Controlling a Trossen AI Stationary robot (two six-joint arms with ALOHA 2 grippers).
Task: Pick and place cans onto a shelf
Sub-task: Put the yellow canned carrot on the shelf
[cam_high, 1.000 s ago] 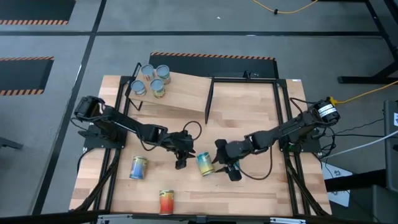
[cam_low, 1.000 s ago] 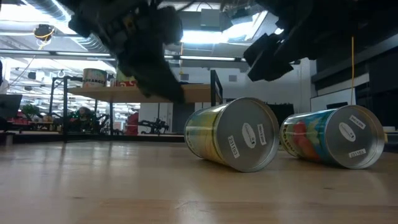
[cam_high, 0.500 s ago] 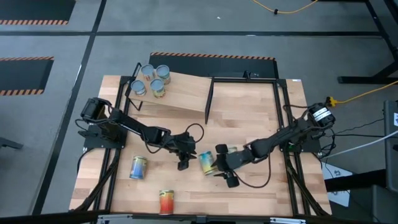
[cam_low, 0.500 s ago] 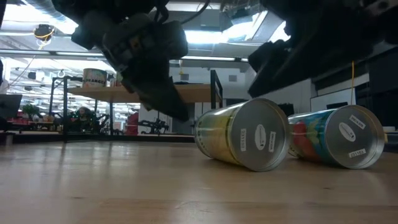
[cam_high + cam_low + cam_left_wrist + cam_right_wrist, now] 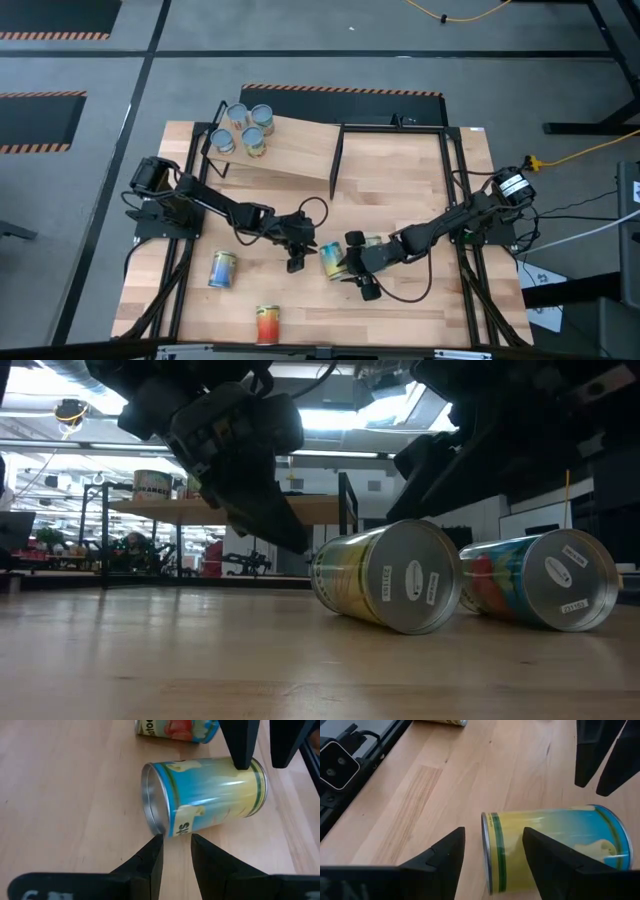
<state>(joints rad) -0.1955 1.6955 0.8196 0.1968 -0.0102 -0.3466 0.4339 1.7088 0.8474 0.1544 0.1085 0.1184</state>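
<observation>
Currently logged for you, operator, item by item.

Yellow-blue can (image 5: 333,262): lay on its side on the desk (image 5: 400,190), near the middle of the front half, between your two hands.

Right hand (image 5: 359,272): low over that can, fingers (image 5: 442,857) spread wide, one to each side of the can's end, not closed on it.

Left hand (image 5: 292,254): just beside the same can on the opposite side, its fingers (image 5: 150,862) narrowly parted, tips close to the can's rim, holding nothing.

Second can (image 5: 222,268): on its side toward the desk's left front, well apart from both hands.

Red-orange can (image 5: 267,324): on its side near the front edge.

Four cans (image 5: 243,129): stood upright in a cluster at the left end of the shelf (image 5: 295,150).

Shelf: tilted plywood board in a black frame at the desk's back, with its divider (image 5: 336,160) near the right end.
</observation>
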